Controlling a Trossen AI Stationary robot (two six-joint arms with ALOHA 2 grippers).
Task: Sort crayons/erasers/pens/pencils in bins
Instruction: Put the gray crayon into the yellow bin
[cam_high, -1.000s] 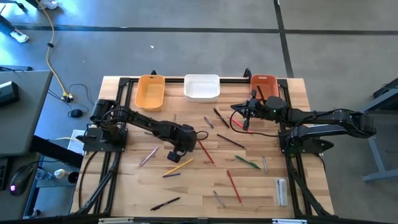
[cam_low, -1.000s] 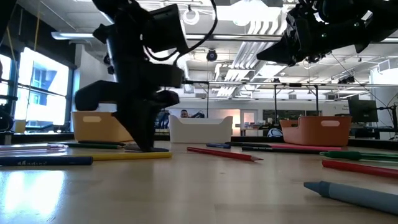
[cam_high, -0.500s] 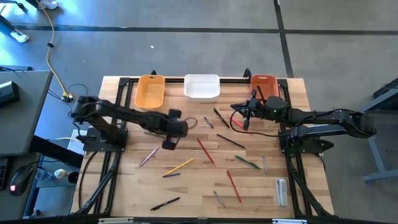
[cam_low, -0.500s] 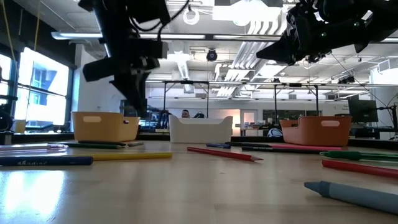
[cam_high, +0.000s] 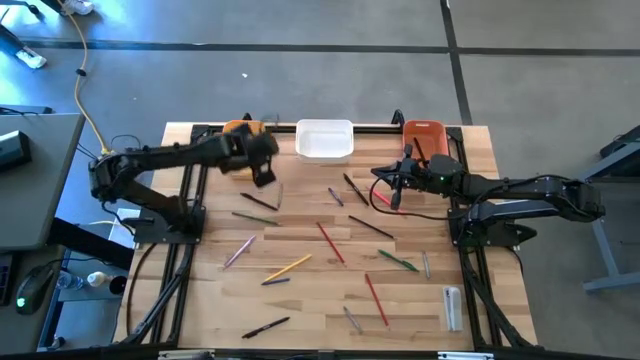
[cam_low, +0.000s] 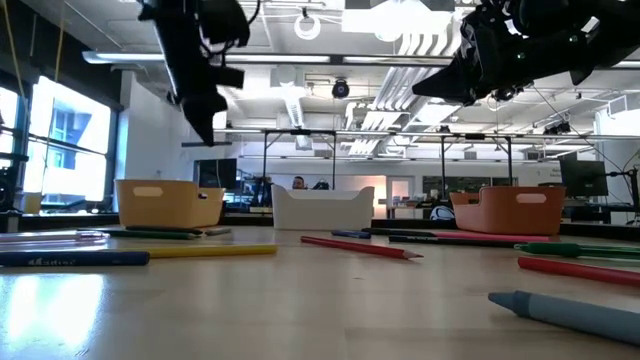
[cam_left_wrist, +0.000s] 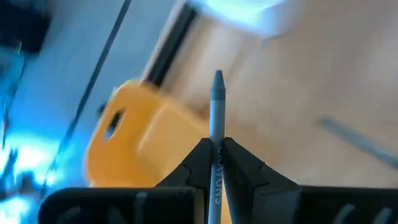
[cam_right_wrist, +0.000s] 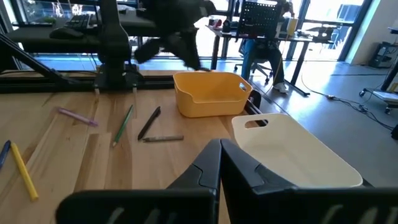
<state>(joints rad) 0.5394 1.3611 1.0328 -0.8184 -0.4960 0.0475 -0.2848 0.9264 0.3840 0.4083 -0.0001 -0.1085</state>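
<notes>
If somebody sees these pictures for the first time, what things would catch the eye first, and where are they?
First, the left gripper, raised near the yellow-orange bin at the table's far edge, shut on a grey crayon. Next, the pencils and pens scattered across the wooden table, in front of the white bin and red-orange bin. The right gripper hangs shut near the red-orange bin.

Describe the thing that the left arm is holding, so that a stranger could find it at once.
Start at the yellow-orange bin at the table's far left corner; the left gripper hangs by it. Between its fingers stands a grey crayon with printed letters, the only stick held in the air, not lying on the wood.
</notes>
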